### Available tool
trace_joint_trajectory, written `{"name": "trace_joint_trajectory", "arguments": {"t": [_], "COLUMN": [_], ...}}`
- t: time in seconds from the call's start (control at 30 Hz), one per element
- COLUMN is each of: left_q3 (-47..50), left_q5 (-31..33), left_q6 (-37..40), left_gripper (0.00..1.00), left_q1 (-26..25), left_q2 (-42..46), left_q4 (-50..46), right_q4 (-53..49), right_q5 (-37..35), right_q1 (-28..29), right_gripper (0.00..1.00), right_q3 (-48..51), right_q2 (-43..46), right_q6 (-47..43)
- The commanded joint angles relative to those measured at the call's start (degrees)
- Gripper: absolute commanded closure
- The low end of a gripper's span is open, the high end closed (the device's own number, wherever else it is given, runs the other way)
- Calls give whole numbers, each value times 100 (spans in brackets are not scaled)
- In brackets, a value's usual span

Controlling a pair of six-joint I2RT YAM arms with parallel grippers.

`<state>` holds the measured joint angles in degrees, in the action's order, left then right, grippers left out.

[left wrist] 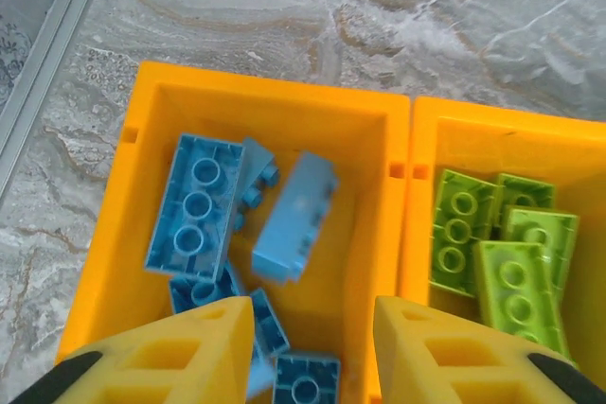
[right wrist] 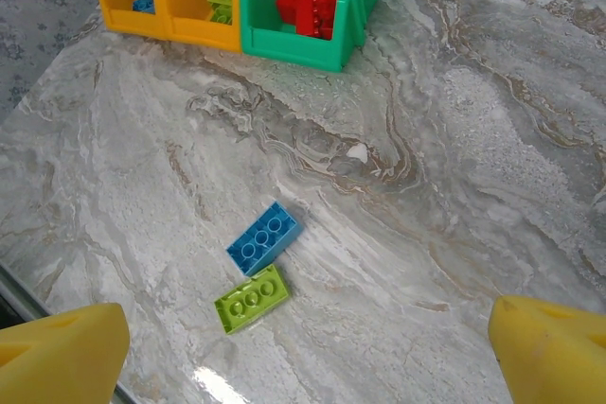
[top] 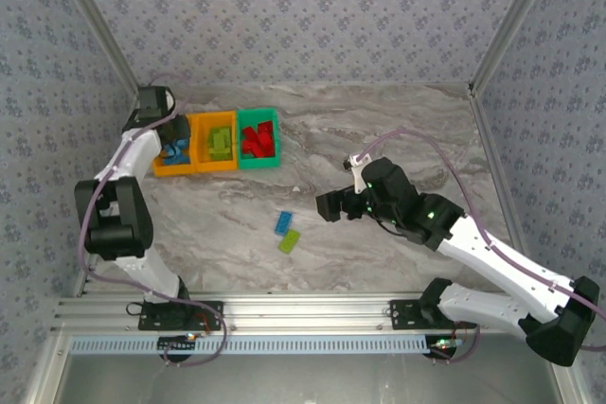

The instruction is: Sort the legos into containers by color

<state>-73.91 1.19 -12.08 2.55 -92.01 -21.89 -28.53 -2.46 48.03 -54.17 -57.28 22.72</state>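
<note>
Noting blue lego (right wrist: 265, 237) and lime lego (right wrist: 252, 298) lying diagonally ahead of the right gripper (right wrist: 308, 333); we are judging it nearer, jaws spread wide.

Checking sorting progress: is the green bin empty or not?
Not empty. Several red legos lie inside the green bin, heaped near its rim.
</note>
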Motion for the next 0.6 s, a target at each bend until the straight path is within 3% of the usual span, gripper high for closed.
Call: {"name": "trace_joint_trajectory", "arguments": {"t": [0.0, 0.17, 0.33, 0.43, 0.57], "left_q3": [163, 975, 1824, 2024, 2010], "left_q5": [-611, -269, 78, 214, 195], "left_q6": [-678, -804, -1624, -1879, -2038], "left_gripper": [67, 67, 67, 67, 63], "left_q1": [-603, -2360, -3865, -4523, -4897], "left_q2": [939, 1848, 2139, 1824, 1002], "left_q4": [-599, -960, -760, -413, 73], "right_q4": [47, -32, -126, -115, -92], "right_q5": [-1, 302, 326, 357, 438], "right_q1": [-29, -86, -167, -224, -250], "right_gripper": [0, 0, 0, 0, 0], "right_q3": [40, 253, 464, 565, 627], "right_q2": [-104, -192, -75, -1, 33], "right_q6": [87, 181, 345, 406, 428]}}
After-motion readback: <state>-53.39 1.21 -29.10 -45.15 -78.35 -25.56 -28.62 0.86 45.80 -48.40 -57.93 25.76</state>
